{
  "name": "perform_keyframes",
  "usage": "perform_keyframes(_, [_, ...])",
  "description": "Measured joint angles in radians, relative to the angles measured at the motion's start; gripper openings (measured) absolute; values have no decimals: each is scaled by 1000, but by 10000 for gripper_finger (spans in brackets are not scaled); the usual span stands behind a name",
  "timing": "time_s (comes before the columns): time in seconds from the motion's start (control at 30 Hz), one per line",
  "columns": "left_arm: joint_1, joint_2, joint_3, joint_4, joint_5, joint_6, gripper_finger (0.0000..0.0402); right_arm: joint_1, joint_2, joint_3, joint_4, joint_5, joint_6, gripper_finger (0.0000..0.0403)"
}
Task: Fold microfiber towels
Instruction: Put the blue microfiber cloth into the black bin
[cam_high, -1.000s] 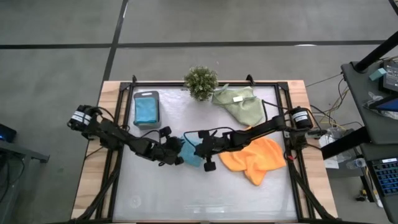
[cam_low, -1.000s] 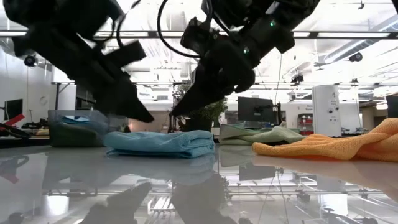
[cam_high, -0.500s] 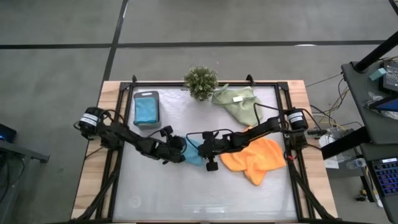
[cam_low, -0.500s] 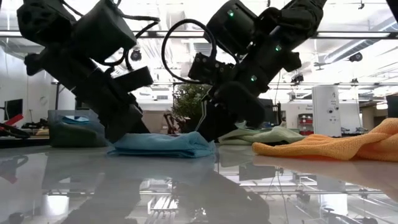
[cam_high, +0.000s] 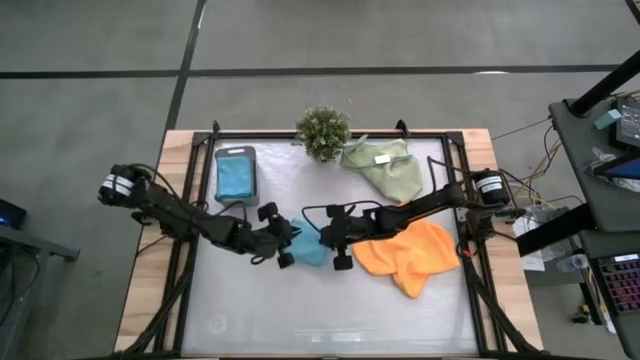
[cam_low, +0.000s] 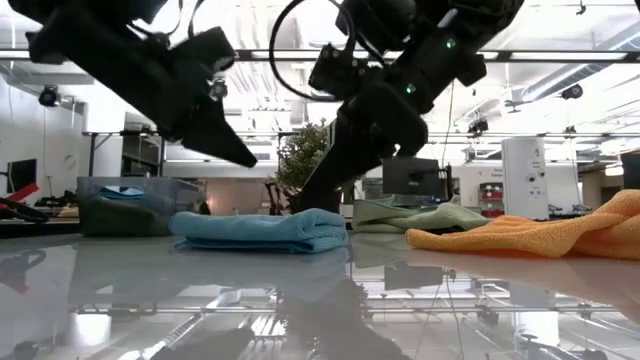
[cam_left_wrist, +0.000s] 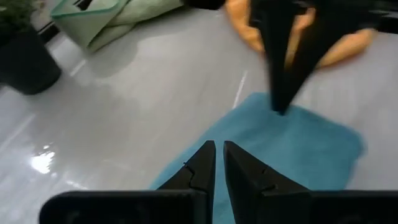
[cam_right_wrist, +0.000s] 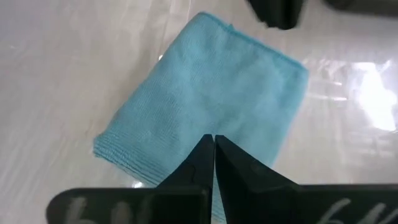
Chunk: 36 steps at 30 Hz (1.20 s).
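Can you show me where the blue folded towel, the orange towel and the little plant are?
blue folded towel (cam_low: 262, 229), low view, middle of its folded front edge.
orange towel (cam_high: 408, 254), high view, middle of the cloth.
little plant (cam_high: 323, 132), high view, centre of its bushy top.

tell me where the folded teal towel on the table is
In the high view the folded teal towel lies mid-table between both grippers, left of the orange towel.

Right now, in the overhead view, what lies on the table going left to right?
Tray with a folded teal towel → folded teal towel between the two grippers → plant → sage-green towel → orange towel.
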Motion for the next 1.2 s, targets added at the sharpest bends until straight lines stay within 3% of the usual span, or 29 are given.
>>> perform_keyframes(0.27, [-1,-31,-1,3,88,-4,21,-32,-68,-10,-32,0,-53,9])
perform_keyframes(0.37, [12,-25,14,0,217,-22,34,-50,-103,-26,-46,1,-102,9])
perform_keyframes(0.47, [38,-8,47,4,314,-41,64,-70,-146,-60,-11,0,-157,9])
perform_keyframes(0.6, [65,17,94,-13,338,2,121,-91,-217,-157,155,-5,-210,9])
perform_keyframes(0.73, [119,28,171,-151,350,33,176,-105,-273,-284,355,-9,-219,9])
perform_keyframes(0.93, [241,70,282,-358,544,173,223,-114,-335,-396,444,-9,-220,9])
perform_keyframes(1.2, [391,187,345,-384,773,382,228,-118,-343,-421,468,-9,-217,9])
